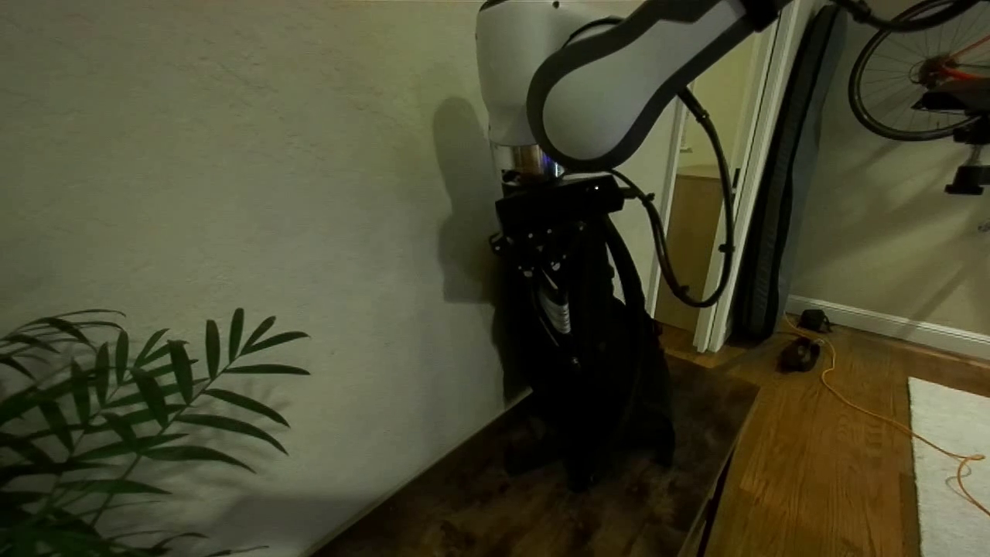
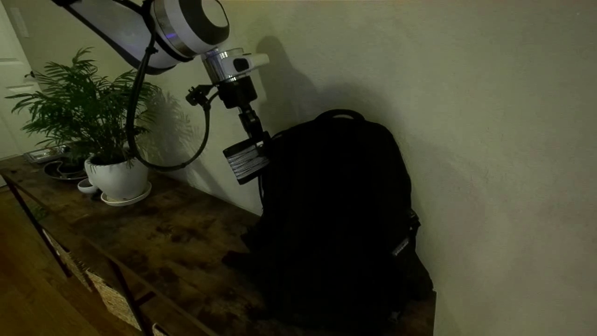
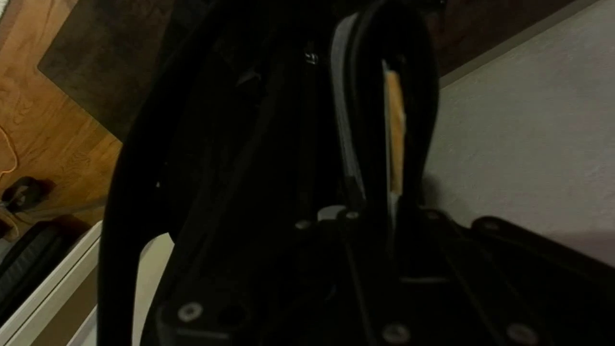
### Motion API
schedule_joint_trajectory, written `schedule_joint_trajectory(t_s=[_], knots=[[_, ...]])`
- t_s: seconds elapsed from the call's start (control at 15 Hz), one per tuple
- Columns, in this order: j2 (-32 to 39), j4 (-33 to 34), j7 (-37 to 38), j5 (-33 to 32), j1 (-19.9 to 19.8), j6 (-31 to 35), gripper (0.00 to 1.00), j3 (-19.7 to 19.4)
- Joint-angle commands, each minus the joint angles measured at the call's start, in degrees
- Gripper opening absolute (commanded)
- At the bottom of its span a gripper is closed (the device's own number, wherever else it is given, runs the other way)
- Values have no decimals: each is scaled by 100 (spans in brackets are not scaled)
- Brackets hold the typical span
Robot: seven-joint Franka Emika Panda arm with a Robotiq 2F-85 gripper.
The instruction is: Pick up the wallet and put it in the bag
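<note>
From where I stand, in an exterior view, the black two-fingered gripper (image 2: 262, 140) points downward and pinches the small, flat, dark rectangular wallet with pale streaks (image 2: 247, 161) near one end. The wallet hangs tilted in the air at the upper shoulder of the tall black fabric backpack with a loop handle (image 2: 336, 210), which stands upright on a dark brown wooden tabletop (image 2: 172, 233). I can't tell whether wallet and backpack touch. Further along the tabletop is a leafy green plant in a round white pot (image 2: 119, 179).

In an exterior view with the white, dark-trimmed robot arm (image 1: 626, 100) overhead, gripper and backpack merge into one black mass; the wallet's streaks are nearly all I can pick out of it, just below the gripper.

In the wrist view the wallet sits edge-on between the fingers, a tan strip (image 3: 396, 129) showing inside it. The backpack darkens the space to its left, and I can't make out an opening there.

I'd say the pick is done and the placing is in hand, with the wallet looking to be outside the backpack. Next, it should be brought over the backpack's mouth, lowered in while firmly gripped, and only then released.
</note>
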Motion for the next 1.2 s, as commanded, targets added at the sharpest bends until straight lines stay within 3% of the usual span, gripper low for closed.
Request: schedule_joint_trajectory(t_s=[0.0,0.53,1.13], knots=[[126,131,163,-241,86,199,4,-170],[273,324,344,-968,255,261,4,-464],[516,314,1338,-2049,285,626,4,-750]])
